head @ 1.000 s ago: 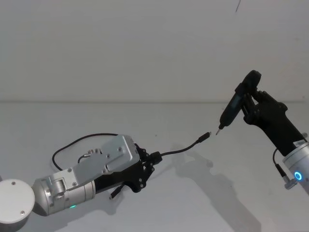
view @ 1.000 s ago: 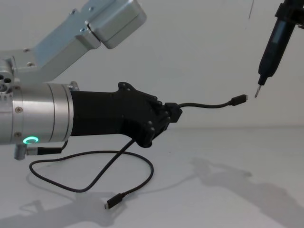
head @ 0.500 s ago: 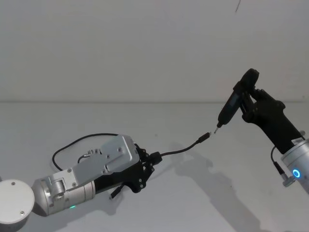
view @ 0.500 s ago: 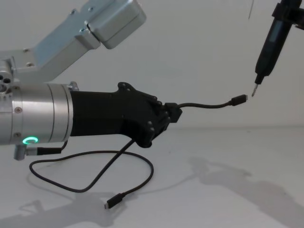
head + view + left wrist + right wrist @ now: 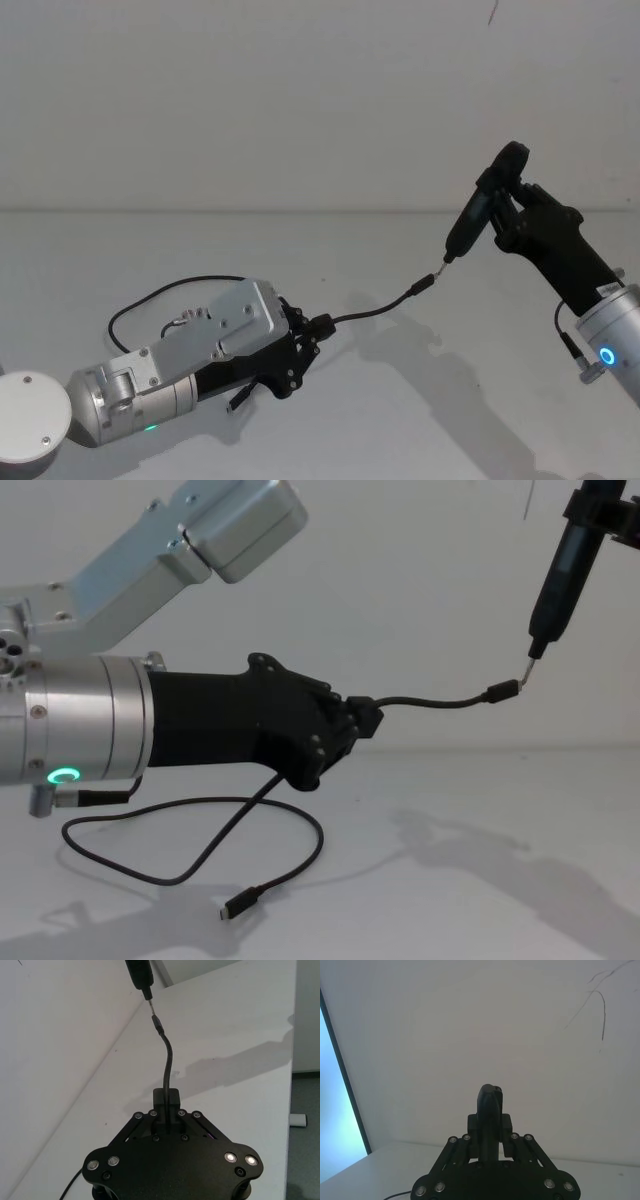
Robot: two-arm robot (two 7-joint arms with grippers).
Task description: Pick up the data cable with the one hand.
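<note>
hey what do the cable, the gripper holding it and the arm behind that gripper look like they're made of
The data cable: thin black rubber or plastic jacket, matte, judging by its soft curve.
The left gripper, shut on the cable: matte black plastic by the look, angular, with small screws.
The left arm: brushed silver metal, probably aluminium, with a soft sheen and a green light ring.
</note>
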